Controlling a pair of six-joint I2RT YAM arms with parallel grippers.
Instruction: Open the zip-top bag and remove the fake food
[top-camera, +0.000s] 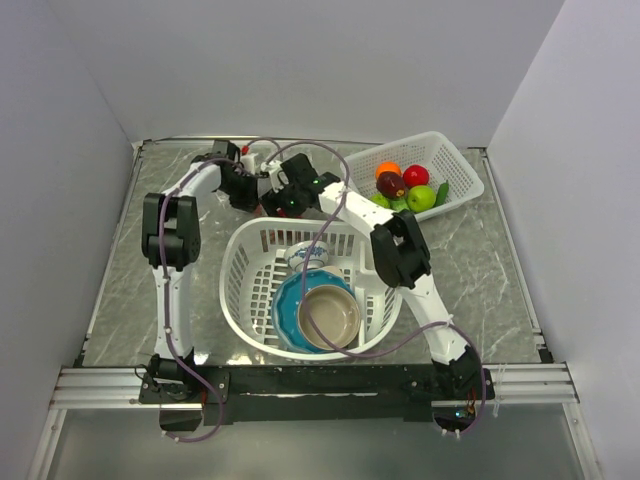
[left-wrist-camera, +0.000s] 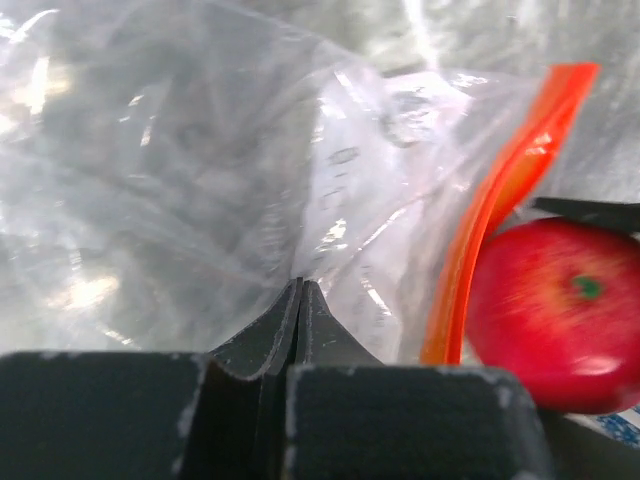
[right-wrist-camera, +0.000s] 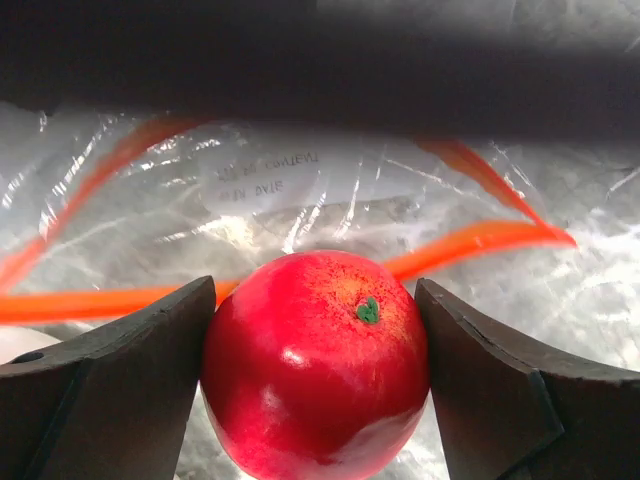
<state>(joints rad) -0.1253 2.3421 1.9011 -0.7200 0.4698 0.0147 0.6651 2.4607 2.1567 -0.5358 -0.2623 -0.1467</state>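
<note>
Reaching with both arms just past the far rim of the white basket (top-camera: 227, 288). Pinching a fold of the zip-top bag (left-wrist-camera: 190, 170) in the left gripper (left-wrist-camera: 302, 292), fingers pressed flat together on the clear film, seemingly anchoring the pouch against the pull from the other side. Clamping a red apple (right-wrist-camera: 315, 380) in the right gripper (right-wrist-camera: 315, 335), one pad touching each flank across the widest part, probably guarding against a glossy round thing squirting free. Holding that apple right at the parted red-orange zip strip (right-wrist-camera: 480, 240), at or just beside the mouth; not managing to tell whether fully clear of the plastic. Seeing no other coloured piece through the film, so judging the emptying as nearly finished. Finding the rest of the fake food (top-camera: 405, 185) lying in the white mesh tray (top-camera: 458, 160) off the basket's far right corner, well apart from the bag, and taking that as the likely drop spot. Needing a steady pinch on the film during the pull, or risking the whole bag trailing along.
</note>
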